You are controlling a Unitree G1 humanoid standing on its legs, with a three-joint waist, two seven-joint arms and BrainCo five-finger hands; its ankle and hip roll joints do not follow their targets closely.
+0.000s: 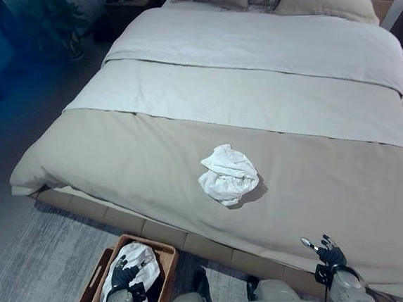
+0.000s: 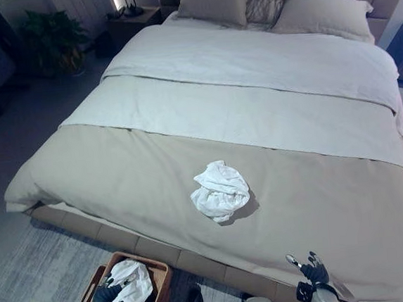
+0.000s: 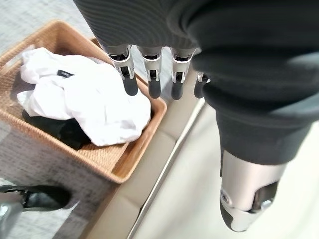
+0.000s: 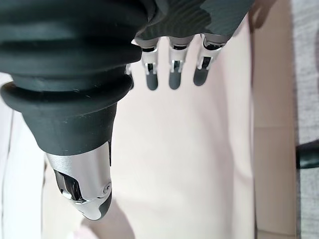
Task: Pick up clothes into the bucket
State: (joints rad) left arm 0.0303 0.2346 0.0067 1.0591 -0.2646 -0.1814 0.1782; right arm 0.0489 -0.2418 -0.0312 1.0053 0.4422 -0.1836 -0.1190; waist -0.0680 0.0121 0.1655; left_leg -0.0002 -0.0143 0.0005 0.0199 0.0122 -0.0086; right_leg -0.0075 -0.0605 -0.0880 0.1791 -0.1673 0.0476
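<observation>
Low down, the left hand [image 3: 149, 69] hangs slack-fingered above the basket [image 3: 144, 144]; the right hand [image 4: 172, 67] hovers relaxed over the bed [image 1: 153, 162].

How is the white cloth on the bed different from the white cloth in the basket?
The cloth on the bed lies alone, bunched on the tan cover; the cloth in the basket rests over a dark garment beneath the open left hand. Both are white and crumpled.
</observation>
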